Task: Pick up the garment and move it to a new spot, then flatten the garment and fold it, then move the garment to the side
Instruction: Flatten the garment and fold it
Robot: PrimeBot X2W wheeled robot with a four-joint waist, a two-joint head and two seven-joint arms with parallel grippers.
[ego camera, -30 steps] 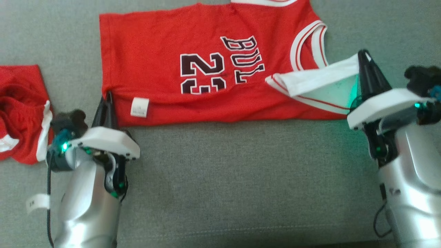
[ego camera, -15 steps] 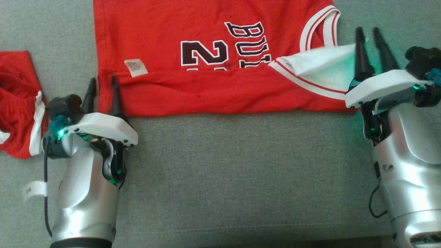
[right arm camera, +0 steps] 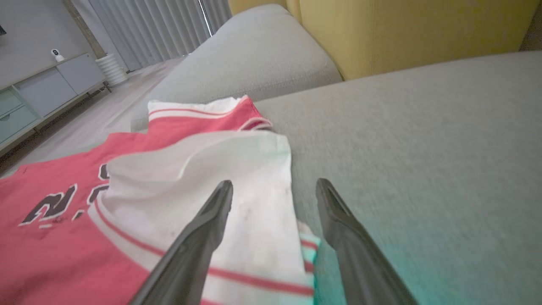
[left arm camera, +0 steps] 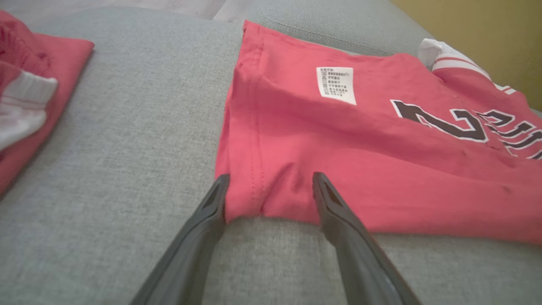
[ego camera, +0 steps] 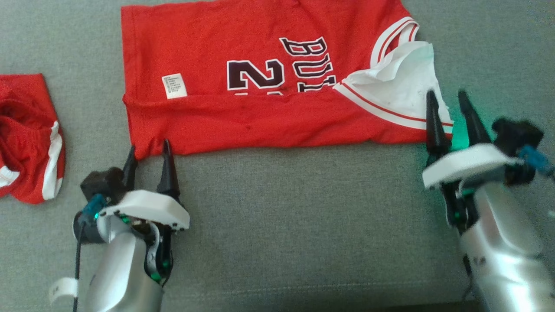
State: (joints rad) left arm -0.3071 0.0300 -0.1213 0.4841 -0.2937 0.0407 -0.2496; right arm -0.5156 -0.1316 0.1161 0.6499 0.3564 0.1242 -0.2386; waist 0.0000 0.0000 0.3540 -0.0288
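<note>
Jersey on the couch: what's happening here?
The robot is folding the red jersey on the grey cushion; its near side already lies folded over part of the number. The left gripper sits at the hem corner and the right gripper at the white shoulder end, both open, holding nothing. A second red garment lies to the left.

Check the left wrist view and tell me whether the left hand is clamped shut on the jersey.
No: the left hand is open, its fingers straddling the near corner of the jersey.
</note>
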